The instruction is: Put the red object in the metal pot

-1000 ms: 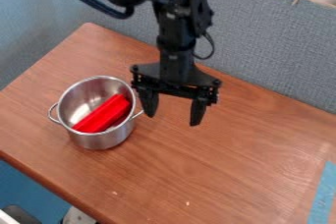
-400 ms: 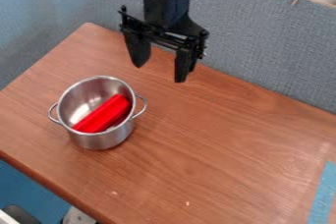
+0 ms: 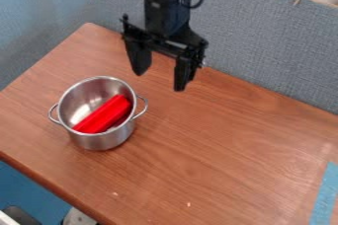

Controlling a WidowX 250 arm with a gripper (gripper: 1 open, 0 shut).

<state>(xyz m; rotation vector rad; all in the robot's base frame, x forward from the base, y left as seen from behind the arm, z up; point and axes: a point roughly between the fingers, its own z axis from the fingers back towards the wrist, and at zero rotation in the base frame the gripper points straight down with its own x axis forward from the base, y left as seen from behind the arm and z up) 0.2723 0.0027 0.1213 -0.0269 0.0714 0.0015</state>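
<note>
The red object (image 3: 102,115) lies slanted inside the metal pot (image 3: 95,135), which stands on the left part of the wooden table (image 3: 224,160). My gripper (image 3: 161,75) hangs above the table behind and to the right of the pot, well clear of it. Its two dark fingers (image 3: 137,63) point down and stand wide open with nothing between them.
A grey-blue partition wall (image 3: 271,41) runs behind the table. The table's front edge and left corner lie near the pot. A pale blue surface (image 3: 327,204) shows at the right edge.
The open gripper rose and moved back to the left, away from the pot, then dropped slightly. The red object stays in the pot.
</note>
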